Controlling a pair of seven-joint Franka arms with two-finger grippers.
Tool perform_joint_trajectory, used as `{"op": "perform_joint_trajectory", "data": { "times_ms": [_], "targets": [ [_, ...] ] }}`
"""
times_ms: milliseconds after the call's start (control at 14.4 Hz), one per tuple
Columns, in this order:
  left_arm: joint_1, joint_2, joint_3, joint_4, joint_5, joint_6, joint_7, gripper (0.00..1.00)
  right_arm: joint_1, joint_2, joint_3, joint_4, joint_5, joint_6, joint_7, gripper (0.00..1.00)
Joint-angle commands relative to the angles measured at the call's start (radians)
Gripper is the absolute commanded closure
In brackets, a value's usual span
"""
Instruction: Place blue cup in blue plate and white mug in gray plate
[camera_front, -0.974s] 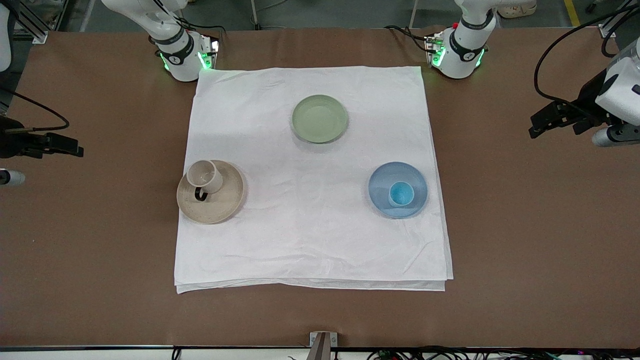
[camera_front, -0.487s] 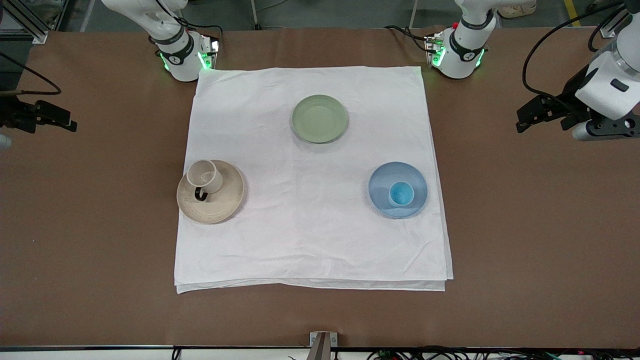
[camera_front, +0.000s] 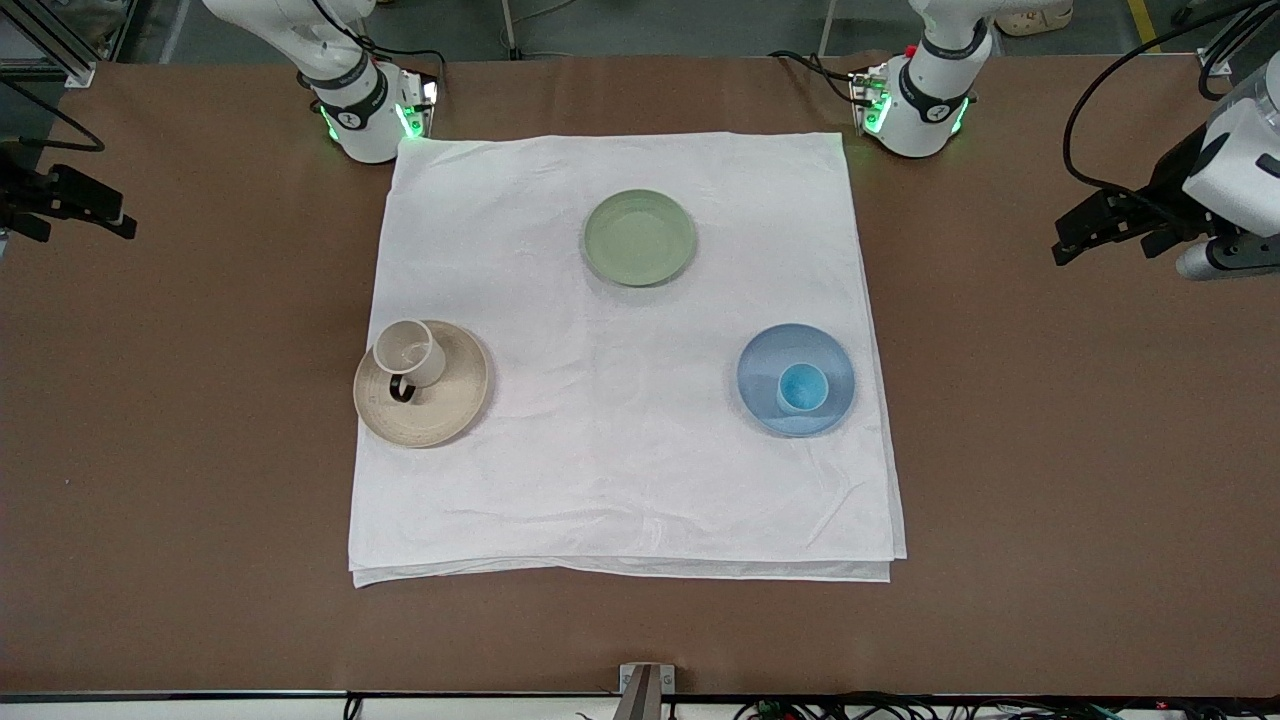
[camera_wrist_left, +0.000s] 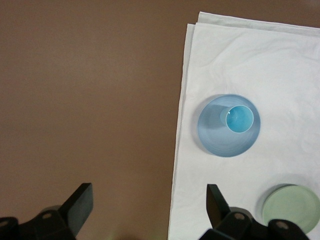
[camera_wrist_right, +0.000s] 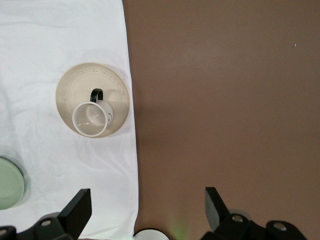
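The blue cup stands upright in the blue plate on the white cloth. The white mug stands upright on the gray plate, its dark handle toward the front camera. My left gripper hangs open and empty over bare table at the left arm's end. In the left wrist view my left gripper looks down on the cup in its plate. My right gripper hangs open and empty over the right arm's end. In the right wrist view my right gripper sees the mug on its plate.
A sage-green plate lies on the white cloth, farther from the front camera than both other plates. It also shows in the left wrist view and the right wrist view. Brown table surrounds the cloth.
My right gripper has moved up in the front view and closer to its edge. My left gripper has shifted slightly at its end. The cup, mug and plates have not moved.
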Motion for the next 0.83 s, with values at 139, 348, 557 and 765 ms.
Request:
{"op": "perform_joint_trajectory", "data": {
  "times_ms": [139,348,557,765],
  "targets": [
    [0.01,-0.014,-0.001,-0.016,-0.002,0.021,0.002,0.0,-0.01,-0.025,0.011,-0.033,-0.022,0.028,-0.009,0.0],
    [0.025,-0.022,-0.002,-0.015,-0.002,0.02,0.014,0.0,-0.01,-0.025,0.019,-0.031,-0.034,0.036,-0.01,0.0],
    [0.043,-0.023,-0.002,-0.013,-0.004,0.014,0.02,0.0,-0.008,-0.027,0.019,-0.028,-0.033,0.025,-0.01,0.0],
    [0.047,-0.025,-0.002,-0.01,-0.007,0.01,0.02,0.0,-0.003,-0.031,0.019,-0.025,-0.033,0.017,-0.01,0.0]
  ]
}}
